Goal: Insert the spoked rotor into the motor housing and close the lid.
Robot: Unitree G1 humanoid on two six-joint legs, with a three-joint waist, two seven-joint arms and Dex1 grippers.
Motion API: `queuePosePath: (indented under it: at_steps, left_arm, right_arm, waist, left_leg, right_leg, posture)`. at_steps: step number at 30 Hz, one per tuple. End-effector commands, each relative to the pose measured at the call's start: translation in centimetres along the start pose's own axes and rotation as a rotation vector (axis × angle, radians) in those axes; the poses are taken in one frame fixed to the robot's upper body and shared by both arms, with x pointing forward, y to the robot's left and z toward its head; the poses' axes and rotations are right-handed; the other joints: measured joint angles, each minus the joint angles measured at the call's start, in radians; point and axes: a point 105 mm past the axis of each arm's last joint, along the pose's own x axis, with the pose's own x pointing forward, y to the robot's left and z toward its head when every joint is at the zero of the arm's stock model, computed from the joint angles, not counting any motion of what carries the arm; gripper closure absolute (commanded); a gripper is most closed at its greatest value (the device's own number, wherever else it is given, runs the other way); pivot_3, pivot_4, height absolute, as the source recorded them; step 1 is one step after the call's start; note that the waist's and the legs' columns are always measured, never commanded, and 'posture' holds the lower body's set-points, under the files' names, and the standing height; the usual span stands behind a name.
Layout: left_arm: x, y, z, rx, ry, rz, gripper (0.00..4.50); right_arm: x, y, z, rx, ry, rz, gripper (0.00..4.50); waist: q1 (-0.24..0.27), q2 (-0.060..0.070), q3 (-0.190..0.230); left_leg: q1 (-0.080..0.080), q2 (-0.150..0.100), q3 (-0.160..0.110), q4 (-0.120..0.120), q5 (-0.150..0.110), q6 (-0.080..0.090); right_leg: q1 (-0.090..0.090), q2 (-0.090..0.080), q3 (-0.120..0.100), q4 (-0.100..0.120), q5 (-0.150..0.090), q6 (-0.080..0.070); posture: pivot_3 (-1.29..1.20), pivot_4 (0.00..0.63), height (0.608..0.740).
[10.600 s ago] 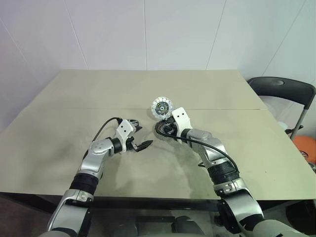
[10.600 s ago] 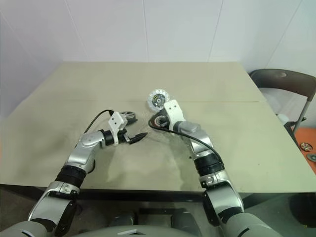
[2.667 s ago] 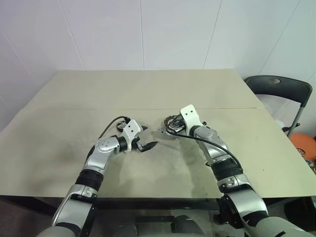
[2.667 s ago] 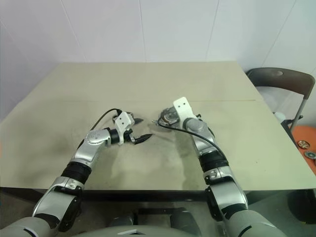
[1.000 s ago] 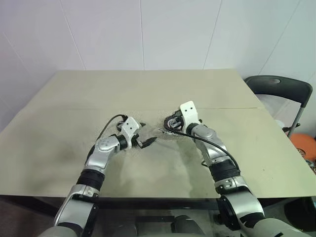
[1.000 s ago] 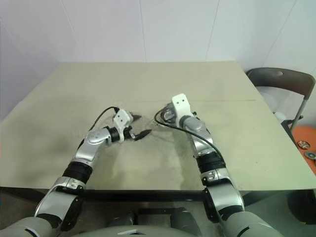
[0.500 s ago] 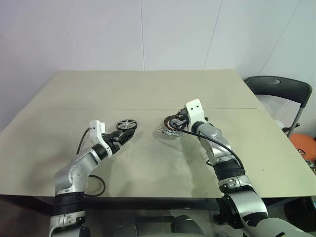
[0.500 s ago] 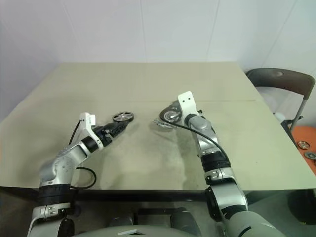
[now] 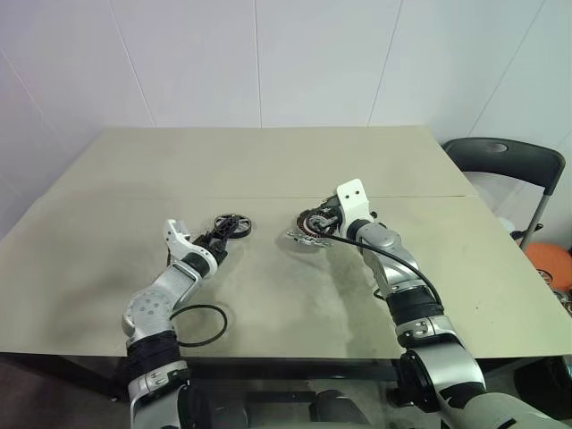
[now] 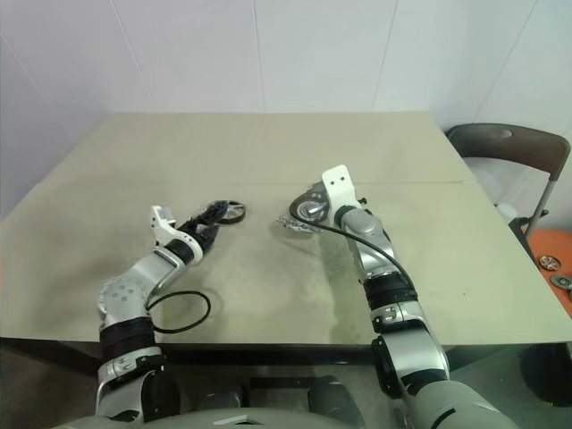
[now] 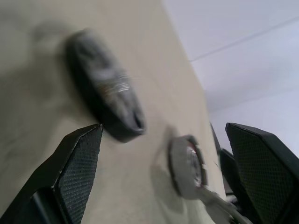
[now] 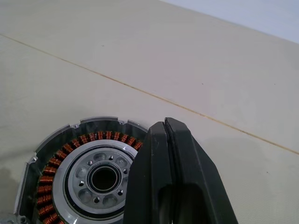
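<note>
The spoked rotor, a dark wheel, lies flat on the table left of centre. My left gripper sits just short of it, open, with both fingers spread wide and nothing between them; in the left wrist view the rotor lies beyond the fingertips. The motor housing, with copper windings around a silvery centre, rests at mid-table. My right gripper is shut, its fingers pressed together over the housing's rim. The lid is hidden or out of view.
A loop of black cable from my left arm lies on the table near the front edge. A dark chair stands off the table's right side. A seam runs across the tan tabletop.
My left arm has drawn back to the left and its wrist has rolled, uncovering the rotor. Its cable loop has dropped onto the table. The right arm has moved too, and its gripper has closed.
</note>
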Motion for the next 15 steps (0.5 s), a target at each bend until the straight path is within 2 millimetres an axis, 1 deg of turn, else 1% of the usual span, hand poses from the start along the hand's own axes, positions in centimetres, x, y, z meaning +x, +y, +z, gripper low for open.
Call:
queuePosePath:
  at_steps: [1, 6, 9, 15]
  left_arm:
    - [0.8, -1.8, 0.8, 0.001, -0.027, -0.037, 0.00]
    - [1.6, -1.7, 1.8, -0.012, -0.052, -0.017, 0.00]
    - [2.1, -0.9, 2.6, -0.043, -0.079, 0.031, 0.52]
    - [2.3, 0.2, 2.7, -0.083, -0.091, 0.085, 2.55]
  right_arm:
    - [-0.1, -0.4, 2.0, -0.020, -0.065, -0.014, 4.48]
    - [-0.1, -0.4, 1.9, -0.018, -0.064, -0.019, 4.48]
    - [-0.1, -0.3, 1.8, -0.016, -0.063, -0.019, 4.50]
    - [-0.2, -0.4, 1.8, -0.016, -0.062, -0.024, 4.50]
  waist:
    - [0.000, 0.000, 0.000]
    - [0.000, 0.000, 0.000]
    - [0.000, 0.000, 0.000]
    - [0.000, 0.000, 0.000]
  left_leg:
    - [0.000, 0.000, 0.000, 0.000, 0.000, 0.000]
    - [0.000, 0.000, 0.000, 0.000, 0.000, 0.000]
    - [0.000, 0.000, 0.000, 0.000, 0.000, 0.000]
    - [0.000, 0.000, 0.000, -0.001, 0.000, 0.000]
  right_leg:
    - [0.000, 0.000, 0.000, 0.000, 0.000, 0.000]
    - [0.000, 0.000, 0.000, 0.000, 0.000, 0.000]
    - [0.000, 0.000, 0.000, -0.001, 0.000, 0.000]
    - [0.000, 0.000, 0.000, -0.001, 0.000, 0.000]
  posture:
    - [0.00, 0.000, 0.740]
    - [0.00, 0.000, 0.740]
    - [0.00, 0.000, 0.740]
    - [0.00, 0.000, 0.740]
